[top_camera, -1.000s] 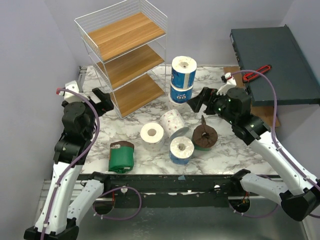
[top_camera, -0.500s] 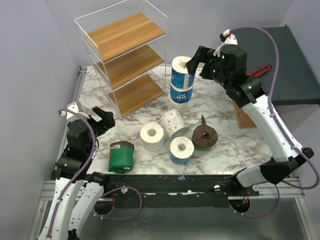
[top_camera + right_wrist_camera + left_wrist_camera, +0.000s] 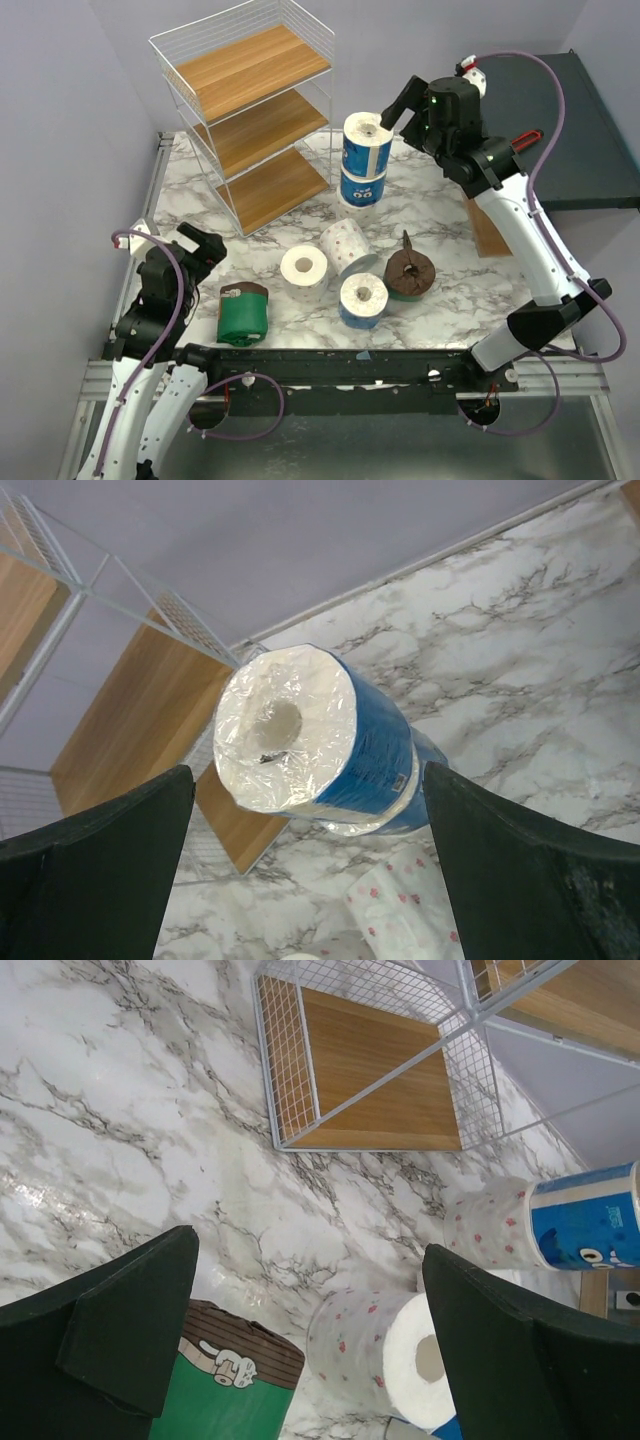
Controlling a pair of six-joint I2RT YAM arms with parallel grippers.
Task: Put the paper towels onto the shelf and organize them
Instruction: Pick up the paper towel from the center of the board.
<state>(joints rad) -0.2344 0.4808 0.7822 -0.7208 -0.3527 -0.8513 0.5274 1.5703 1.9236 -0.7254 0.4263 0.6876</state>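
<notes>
The shelf (image 3: 245,110) stands at the back left, with nothing on its three boards. Two blue-wrapped paper towels (image 3: 367,145) are stacked upright beside it. My right gripper (image 3: 392,106) is open and hovers just above the stack; in the right wrist view the top roll (image 3: 300,730) lies between the fingers (image 3: 100,860), untouched. Two speckled rolls (image 3: 305,267), a blue roll (image 3: 363,300), a brown-ended roll (image 3: 409,272) and a green roll (image 3: 243,313) sit mid-table. My left gripper (image 3: 203,245) is open and empty above the green roll (image 3: 220,1390).
A dark grey-green flat box (image 3: 560,120) lies at the back right with red-handled pliers (image 3: 522,139) at its edge. A thin wooden board (image 3: 487,232) lies under the right arm. In the left wrist view the shelf's bottom board (image 3: 370,1080) is ahead.
My right arm has risen and swung back to above the stacked blue rolls. My left arm has drawn back and lowered toward the near left.
</notes>
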